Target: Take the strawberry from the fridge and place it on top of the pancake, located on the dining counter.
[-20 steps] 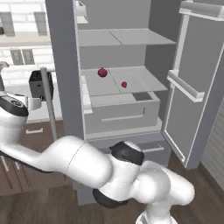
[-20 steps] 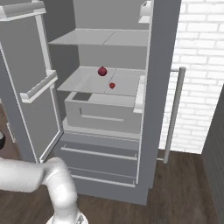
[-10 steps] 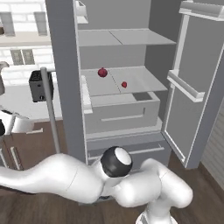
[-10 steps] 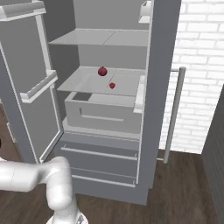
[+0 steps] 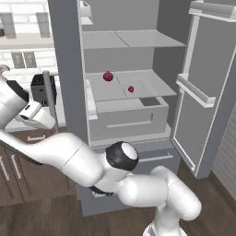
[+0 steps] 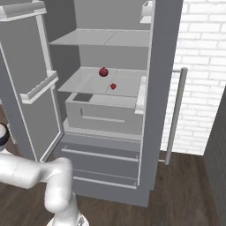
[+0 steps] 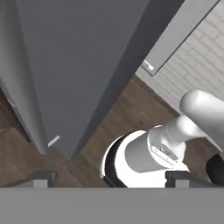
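The tool [image 7: 111, 179] sits with its tips spread wide and nothing between them, and right now it looks down at the wood floor [image 7: 26, 153] past the edge of a grey fridge door [image 7: 74, 65], so it faces away from the shelves. In the last second the arm [image 5: 69, 152] has swung up and over to the left in the left base view, its dark elbow joint rolling up into sight, while the fridge [image 5: 67, 69] and everything in it have stayed exactly where they were, so the base has not driven. We read that as the arm re-folding before the reach, with no grasp begun yet. The strawberry [image 5: 131, 89] lies on the middle shelf [image 5: 152, 85], near the front and out in the open. The bigger dark fruit [image 5: 108, 76] sits further back and to one side, apart from it, and that is the one we must not grab. Just below the shelf lip the drawer [image 5: 124, 120] juts forward, so we would come in above it. The open door [image 5: 207, 92] with its rail stands off to one side and leaves the mouth free. The long handle [image 5: 50, 101] stands close to the wrist, so we need to watch it on the swing back in.
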Controlling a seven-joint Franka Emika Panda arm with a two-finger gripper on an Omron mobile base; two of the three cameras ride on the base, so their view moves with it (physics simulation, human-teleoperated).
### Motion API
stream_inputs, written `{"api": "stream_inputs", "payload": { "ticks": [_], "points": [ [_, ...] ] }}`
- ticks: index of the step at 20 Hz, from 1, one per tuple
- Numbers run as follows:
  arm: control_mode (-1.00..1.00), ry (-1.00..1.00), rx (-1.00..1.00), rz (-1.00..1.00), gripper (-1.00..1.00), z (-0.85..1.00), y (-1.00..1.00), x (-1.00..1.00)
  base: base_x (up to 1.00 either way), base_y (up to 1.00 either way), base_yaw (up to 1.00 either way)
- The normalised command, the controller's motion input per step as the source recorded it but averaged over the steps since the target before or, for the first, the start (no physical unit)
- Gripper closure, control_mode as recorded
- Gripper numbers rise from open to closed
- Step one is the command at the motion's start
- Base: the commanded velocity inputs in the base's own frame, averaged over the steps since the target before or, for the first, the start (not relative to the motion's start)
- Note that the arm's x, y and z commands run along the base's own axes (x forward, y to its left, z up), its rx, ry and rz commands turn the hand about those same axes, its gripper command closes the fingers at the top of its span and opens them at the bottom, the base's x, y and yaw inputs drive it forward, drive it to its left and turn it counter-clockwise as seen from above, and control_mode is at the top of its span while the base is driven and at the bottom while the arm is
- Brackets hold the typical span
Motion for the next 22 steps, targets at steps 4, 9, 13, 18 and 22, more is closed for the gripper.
{"api": "stream_inputs", "payload": {
  "ticks": [4,9,13,18,22],
  "points": [
    [-1.00,0.51,0.07,0.02,-1.00,-1.00,-1.00,-0.97,0.00,0.00,0.00],
    [-1.00,0.54,0.07,0.15,-1.00,-1.00,-1.00,-1.00,0.00,0.00,0.00],
    [-1.00,0.20,0.09,0.31,-1.00,-1.00,-1.00,-1.00,0.00,0.00,0.00],
    [-1.00,-0.13,0.01,0.48,-1.00,-0.12,-1.00,-0.93,0.00,0.00,0.00],
    [-1.00,-0.42,0.02,0.64,-1.00,0.79,-0.99,-0.48,0.00,0.00,0.00]
  ]
}}
